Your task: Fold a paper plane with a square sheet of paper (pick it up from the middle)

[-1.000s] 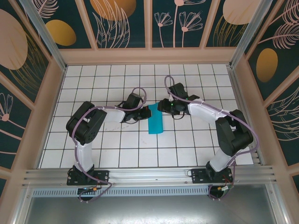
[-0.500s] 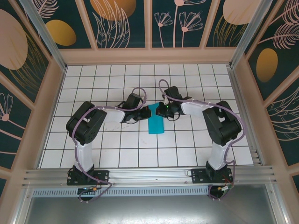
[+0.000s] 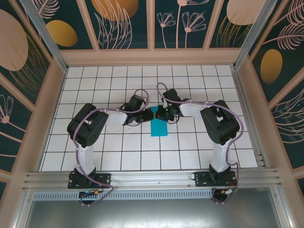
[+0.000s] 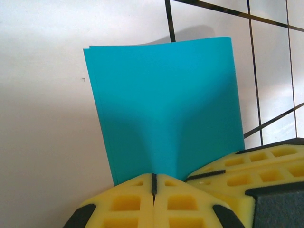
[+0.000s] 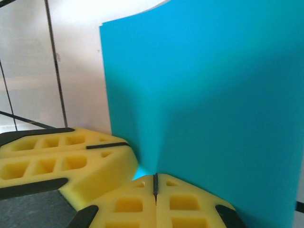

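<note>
at the middle of the white grid table, the left gripper is clenched on one edge of the folded square sheet of paper, yellow pads pressed tight around the teal layers. the sheet puckers at that pinch and lies on the tiles between the arms. close against it, the right gripper pinches the same edge.

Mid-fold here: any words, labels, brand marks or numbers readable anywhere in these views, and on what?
None readable. The teal paper is plain, the yellow fingers carry no marking, and the white grid table and patterned walls bear lines and plant drawings, no lettering.
</note>
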